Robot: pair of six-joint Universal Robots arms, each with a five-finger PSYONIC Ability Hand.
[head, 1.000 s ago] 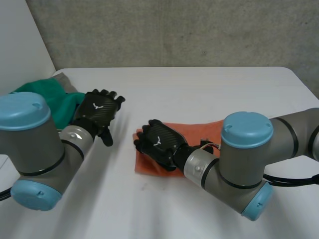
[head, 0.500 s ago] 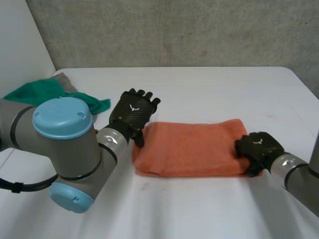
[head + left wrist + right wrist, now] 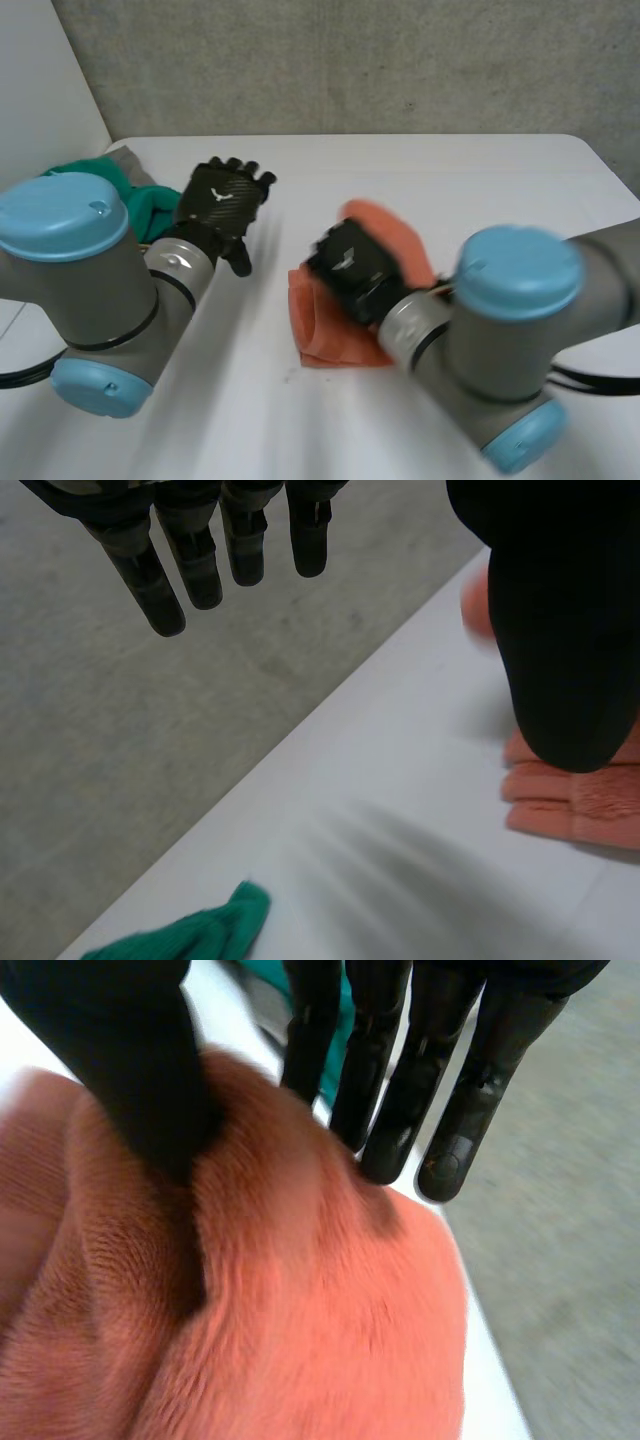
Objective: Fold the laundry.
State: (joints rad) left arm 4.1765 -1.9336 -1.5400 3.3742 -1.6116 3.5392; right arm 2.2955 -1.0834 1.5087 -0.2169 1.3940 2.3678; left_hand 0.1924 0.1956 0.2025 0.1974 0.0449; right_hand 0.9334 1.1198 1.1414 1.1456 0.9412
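Observation:
An orange towel lies in the middle of the white table, bunched up with one end lifted. My right hand is shut on that lifted end: the thumb presses into the cloth against the fingers on its far side. The end is held above the towel's left part. My left hand hovers open to the left of the towel, fingers straight and touching nothing. From the left wrist, the towel's folded layers lie beneath the thumb.
A green cloth lies at the table's far left, behind my left arm, its tip near the table's edge. A grey cloth lies beside it. Beyond the table's back edge stands a concrete wall.
My right hand closed on the towel's right end and carried it left over the towel. My left hand drew back from the towel's left edge toward the green cloth.

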